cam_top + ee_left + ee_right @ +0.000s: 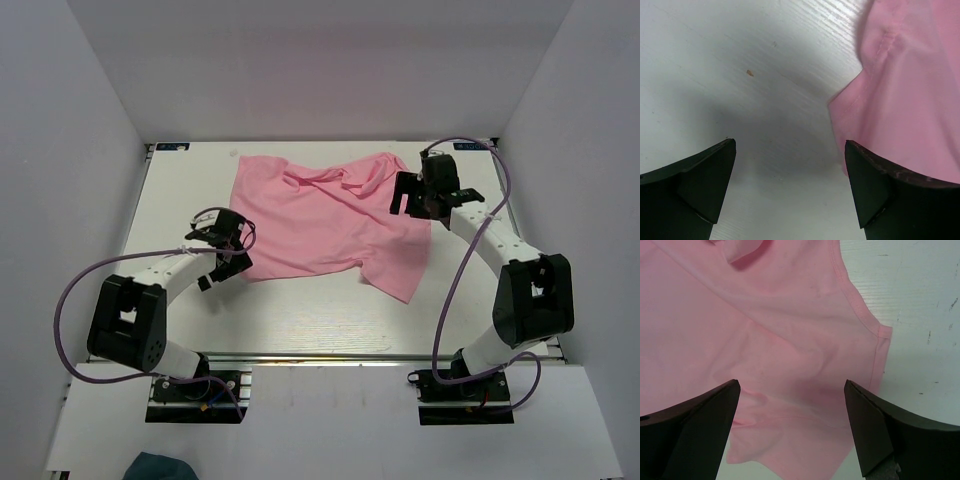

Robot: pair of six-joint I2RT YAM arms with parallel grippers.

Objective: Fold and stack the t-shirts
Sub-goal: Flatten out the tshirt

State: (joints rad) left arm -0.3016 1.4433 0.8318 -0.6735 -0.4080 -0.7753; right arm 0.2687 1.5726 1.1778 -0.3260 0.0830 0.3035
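Honestly, barely started: the pink t-shirt point(320, 225) lies rumpled and unfolded on the bench point(300, 320), toward the far side. Left jaws gape wide by its near-left corner, right jaws wide over its right edge, both empty. No fold or stack yet.

My overhead camera sits high behind the arm bases and looks down on the whole tabletop point(300, 315) from well back. The left wrist camera peers down past the left claw point(790, 150), very near the surface, and catches one edge of the t-shirt point(910, 100). The right wrist camera looks past the right claw point(792, 387), close over the opposite edge. The overhead view takes in both patches.
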